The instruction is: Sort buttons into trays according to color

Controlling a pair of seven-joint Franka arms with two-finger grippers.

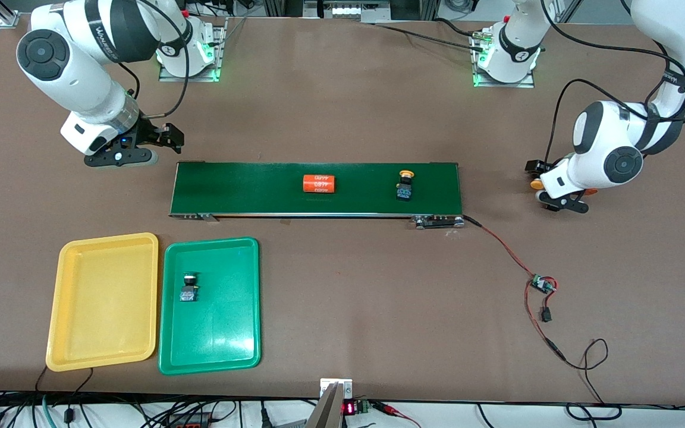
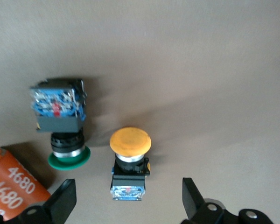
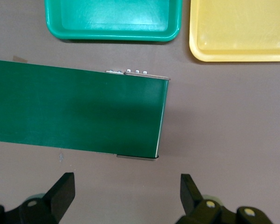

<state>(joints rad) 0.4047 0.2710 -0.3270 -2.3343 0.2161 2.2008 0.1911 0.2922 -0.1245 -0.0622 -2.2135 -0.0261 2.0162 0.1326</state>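
Observation:
A yellow-capped button lies on the dark green belt toward the left arm's end. A green-capped button lies in the green tray; the yellow tray beside it holds nothing. My left gripper hangs open, low over the table off the belt's end. In the left wrist view a yellow-capped button lies between the open fingers, untouched, with a green-capped button beside it. My right gripper is open and empty over the table by the belt's other end.
An orange cylinder with printed numbers lies mid-belt; another orange cylinder lies beside the left gripper's buttons. A small circuit board with red and black wires trails from the belt's end. The right wrist view shows the green tray and yellow tray.

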